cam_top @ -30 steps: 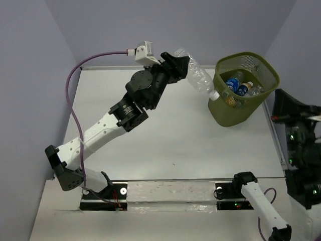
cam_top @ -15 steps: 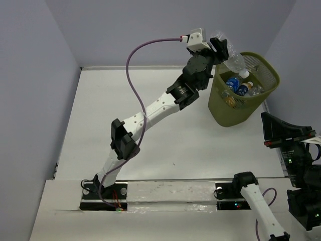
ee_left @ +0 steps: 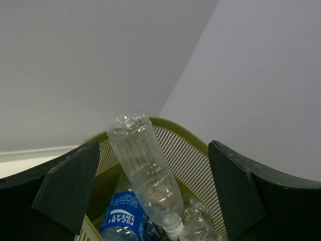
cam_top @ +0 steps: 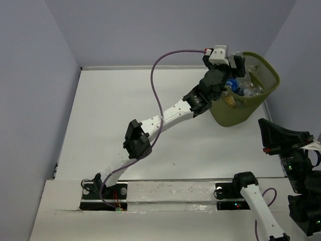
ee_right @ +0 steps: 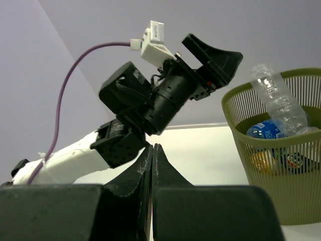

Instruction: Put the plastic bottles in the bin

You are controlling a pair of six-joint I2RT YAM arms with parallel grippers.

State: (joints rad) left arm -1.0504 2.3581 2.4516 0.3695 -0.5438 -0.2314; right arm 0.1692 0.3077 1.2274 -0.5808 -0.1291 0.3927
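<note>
The olive-green mesh bin [cam_top: 235, 114] stands at the far right of the table. My left gripper [cam_top: 238, 65] hangs over its left rim, open and holding nothing. In the left wrist view the fingers [ee_left: 67, 183] stand wide apart on either side of a clear plastic bottle [ee_left: 145, 168]. That bottle stands cap-down inside the bin [ee_left: 188, 134], touching neither finger. Beside it lies a blue-labelled bottle [ee_left: 123, 218], and an orange-filled one [cam_top: 230, 99] sits lower down. My right gripper [cam_top: 266, 128] is shut and empty, off the table's right edge; its fingers [ee_right: 152, 165] are pressed together.
The left arm [cam_top: 170, 113] stretches diagonally across the table from its base [cam_top: 95, 188]. Its purple cable [cam_top: 160, 63] loops above the arm. Walls close off the back, left and right sides. From the right wrist, the bin [ee_right: 281, 201] stands to the right.
The left arm swung right from mid-table to over the bin. Its gripper opened and the clear bottle dropped cap-first into the bin. The right gripper stayed shut.
</note>
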